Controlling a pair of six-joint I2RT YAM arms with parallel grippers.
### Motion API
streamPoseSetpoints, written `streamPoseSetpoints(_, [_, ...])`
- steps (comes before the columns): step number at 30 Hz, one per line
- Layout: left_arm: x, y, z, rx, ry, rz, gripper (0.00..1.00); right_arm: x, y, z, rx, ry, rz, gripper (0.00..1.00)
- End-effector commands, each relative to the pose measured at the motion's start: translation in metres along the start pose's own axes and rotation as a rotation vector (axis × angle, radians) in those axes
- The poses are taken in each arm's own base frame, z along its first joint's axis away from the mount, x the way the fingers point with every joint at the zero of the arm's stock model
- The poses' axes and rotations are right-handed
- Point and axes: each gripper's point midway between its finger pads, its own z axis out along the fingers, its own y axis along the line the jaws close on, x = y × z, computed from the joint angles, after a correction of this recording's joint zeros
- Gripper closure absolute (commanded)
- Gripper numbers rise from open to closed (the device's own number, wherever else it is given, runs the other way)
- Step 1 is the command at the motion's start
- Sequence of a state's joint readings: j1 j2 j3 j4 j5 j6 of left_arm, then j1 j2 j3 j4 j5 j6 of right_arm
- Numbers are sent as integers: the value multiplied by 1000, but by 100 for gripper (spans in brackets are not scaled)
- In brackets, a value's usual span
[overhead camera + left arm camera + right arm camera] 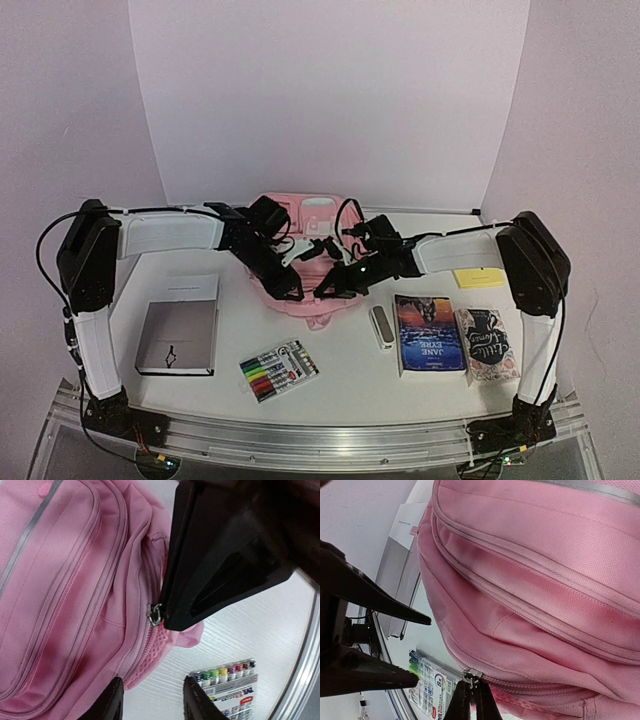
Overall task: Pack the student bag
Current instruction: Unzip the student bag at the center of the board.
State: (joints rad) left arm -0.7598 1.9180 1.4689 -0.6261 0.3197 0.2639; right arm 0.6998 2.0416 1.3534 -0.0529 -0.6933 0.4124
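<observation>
The student bag (300, 255), soft pink fabric, lies flat at the middle of the table behind both grippers. My right gripper (472, 686) is shut on the silver zipper pull (471, 676) at the bag's (545, 580) lower seam. The same pull (156, 614) shows at the tip of the black right gripper in the left wrist view. My left gripper (152, 705) is open just beside it. Its left finger stands at the bag's (65, 595) edge and its right finger over bare table. Nothing is gripped between them.
A pack of coloured markers (280, 370) lies in front of the bag and a grey-and-white notebook (178, 335) to the left. To the right lie a small white block (381, 327), two books (432, 335) (487, 345) and yellow sticky notes (478, 277).
</observation>
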Motion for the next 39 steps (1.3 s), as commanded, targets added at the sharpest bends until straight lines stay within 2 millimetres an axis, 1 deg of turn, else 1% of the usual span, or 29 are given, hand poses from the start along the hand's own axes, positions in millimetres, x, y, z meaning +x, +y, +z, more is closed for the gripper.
streamPoseSetpoints(1, [5,21,8,-106,39,12,67,-25,13,-7,-59,-53,-32,100])
streamPoseSetpoints(3, [7,24,10,-124,50,-15,77,-24,11,-7,-58,-50,-30,100])
streamPoseSetpoints(6, [15,28,8,-155,73,-44,95,-22,-2,-11,-43,-49,-14,100])
streamPoseSetpoints(8, [21,32,4,-184,79,-52,100,-23,-14,-18,-29,-54,1,100])
streamPoseSetpoints(12, [28,41,-13,-218,58,-73,100,-21,-41,-37,25,-51,15,100])
streamPoseSetpoints(15, [35,53,-24,-234,51,-103,100,-14,-61,-49,71,-23,11,100])
streamPoseSetpoints(18, [40,65,-35,-253,37,-131,100,-13,-71,-56,89,-8,11,100])
streamPoseSetpoints(20, [39,69,-41,-265,26,-123,100,-13,-70,-58,82,-2,5,100])
streamPoseSetpoints(21, [34,66,-44,-255,12,-102,100,-12,-66,-58,65,4,9,100])
streamPoseSetpoints(22, [27,63,-48,-246,-9,-81,96,-11,-63,-56,49,10,17,100])
streamPoseSetpoints(23, [18,57,-51,-239,-41,-52,85,-10,-60,-53,35,18,24,100])
streamPoseSetpoints(24, [6,50,-56,-230,-81,-15,67,-8,-57,-50,22,27,28,100])
streamPoseSetpoints(25, [0,45,-58,-233,-108,23,56,-10,-52,-47,12,29,24,100])
streamPoseSetpoints(26, [-9,40,-61,-237,-139,55,53,-12,-47,-45,1,29,18,100])
streamPoseSetpoints(28, [-20,34,-60,-232,-163,99,49,-15,-35,-41,-21,30,5,100])
streamPoseSetpoints(30, [-30,29,-56,-222,-168,149,47,-19,-25,-40,-39,27,-2,100])
streamPoseSetpoints(34, [-45,17,-32,-192,-183,268,44,-22,-12,-40,-74,29,3,100])
streamPoseSetpoints(39, [-55,16,-3,-172,-162,348,44,-21,-2,-40,-96,35,5,100])
